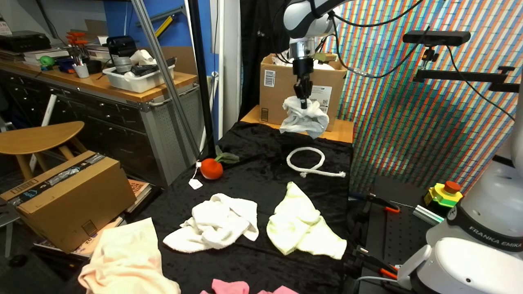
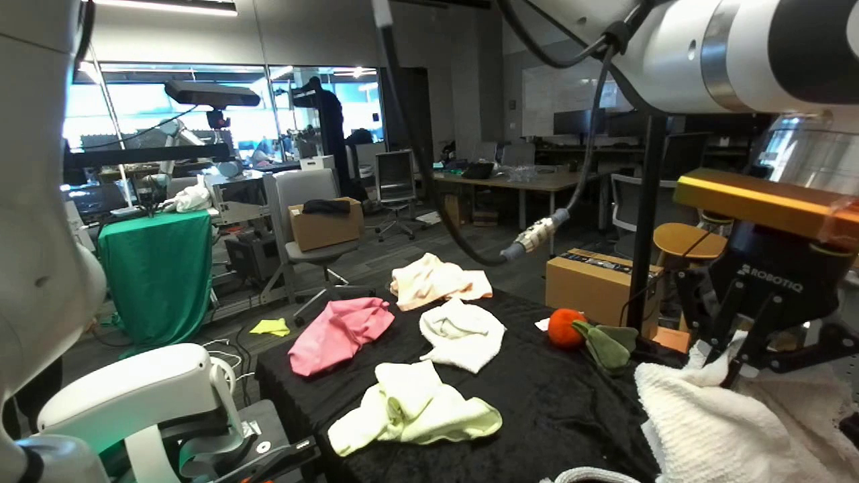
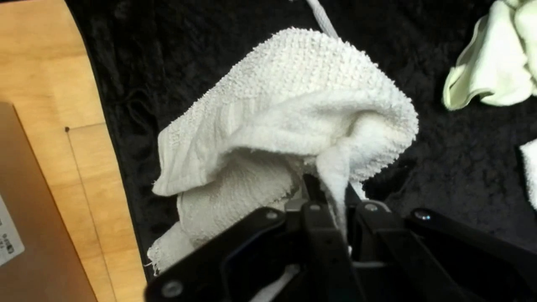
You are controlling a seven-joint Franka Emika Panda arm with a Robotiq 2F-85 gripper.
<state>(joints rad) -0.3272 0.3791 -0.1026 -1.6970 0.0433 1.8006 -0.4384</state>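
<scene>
Black cloth point(image 1: 255, 167), gripper point(image 1: 303, 103) (pinching towel point(image 3: 281, 119))

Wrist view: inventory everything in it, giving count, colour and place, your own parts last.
Terry towel: 1, white, centre, hanging in folds.
Rope: 1, off-white, top edge, partly hidden by the terry towel.
Crumpled cloth: 1, pale yellow-green, upper right corner.
Second towel: 1, white, right edge, mostly out of frame.
Velvety cloth: 1, black, background.
Wooden tabletop: 1, light brown, left.
Cardboard box: 1, brown, lower left.
Printed label: 1, white, on the cardboard box.
Robotiq gripper: 1, black, bottom centre, jaws closed on the terry towel.
</scene>
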